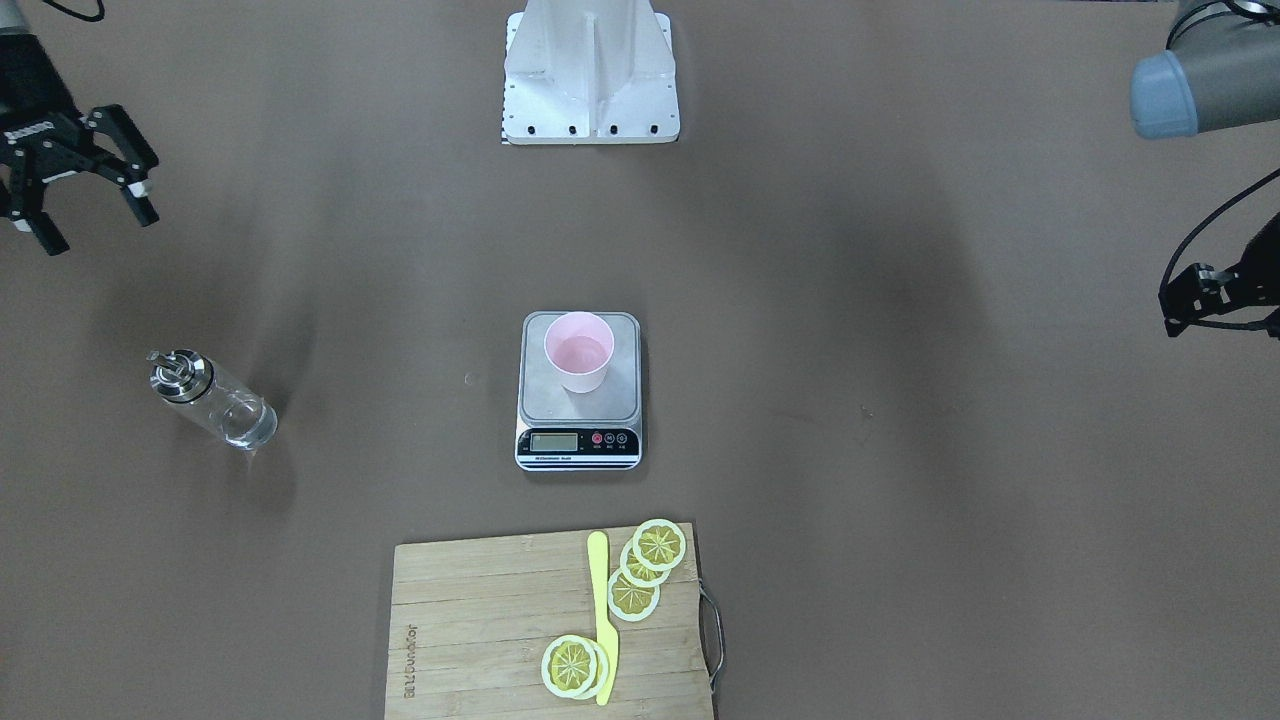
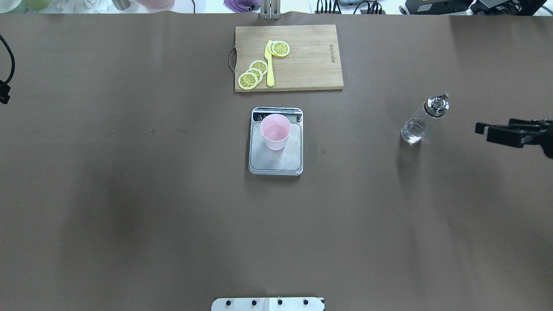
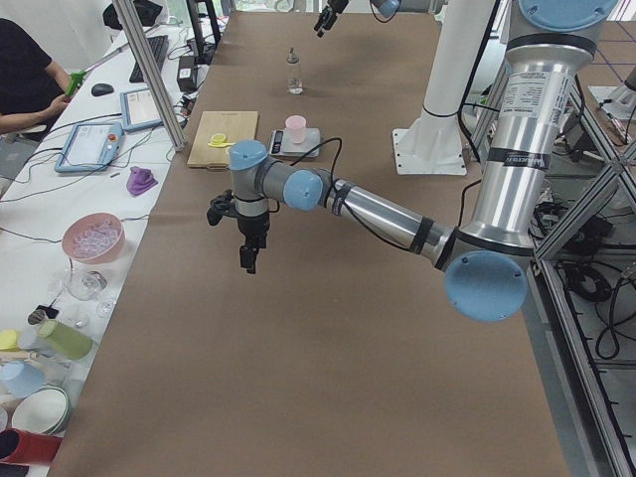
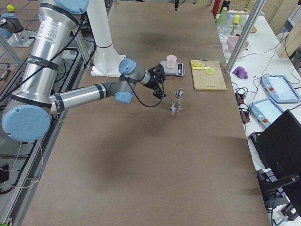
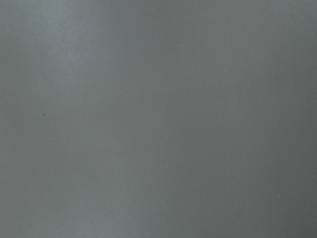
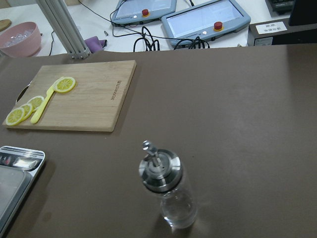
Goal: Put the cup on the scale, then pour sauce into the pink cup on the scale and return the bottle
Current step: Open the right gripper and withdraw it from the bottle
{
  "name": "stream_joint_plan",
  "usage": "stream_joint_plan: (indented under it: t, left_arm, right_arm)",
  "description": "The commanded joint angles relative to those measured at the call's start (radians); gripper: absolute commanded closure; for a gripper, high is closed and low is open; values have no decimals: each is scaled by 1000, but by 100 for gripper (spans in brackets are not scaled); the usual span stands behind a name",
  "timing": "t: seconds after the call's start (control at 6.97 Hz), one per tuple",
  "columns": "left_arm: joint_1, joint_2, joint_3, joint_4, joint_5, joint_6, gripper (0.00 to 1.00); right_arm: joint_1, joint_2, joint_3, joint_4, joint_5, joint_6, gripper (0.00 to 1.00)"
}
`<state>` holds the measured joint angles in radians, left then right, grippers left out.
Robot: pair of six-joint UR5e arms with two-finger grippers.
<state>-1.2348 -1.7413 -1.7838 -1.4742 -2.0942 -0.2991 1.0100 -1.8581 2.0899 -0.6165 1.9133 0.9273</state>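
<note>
I see one brown counter [image 2: 129,194]. At its far edge lies one wooden board [image 2: 311,65] with five lemon slices [image 2: 248,80] and one yellow knife [image 2: 270,73]. One silver scale [image 2: 276,164] sits mid-counter. One bottle [image 2: 421,121] of clear glass with a chrome spout top stands upright well to the scale's right, with a little clear liquid at its bottom. One pale pink cup [image 2: 275,131] stands upright on the scale's platform, toward the display end. The right jaws are spread wide, hanging near the bottle on its outer side, apart from it. I cannot tell how the left jaws stand; they are far from everything.
</note>
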Motion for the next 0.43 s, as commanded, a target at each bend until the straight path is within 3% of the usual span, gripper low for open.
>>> stream_joint_plan:
  t: [0.0, 0.14, 0.29]
  left_arm:
    - [0, -1, -3, 0, 0, 0, 1]
    - [0, -1, 0, 0, 0, 0, 1]
    - [0, -1, 0, 0, 0, 0, 1]
  right_arm:
    - [345, 140, -141, -147, 351, -236, 0]
    - [390, 198, -218, -182, 354, -266, 0]
    - [425, 251, -326, -230, 418, -357, 0]
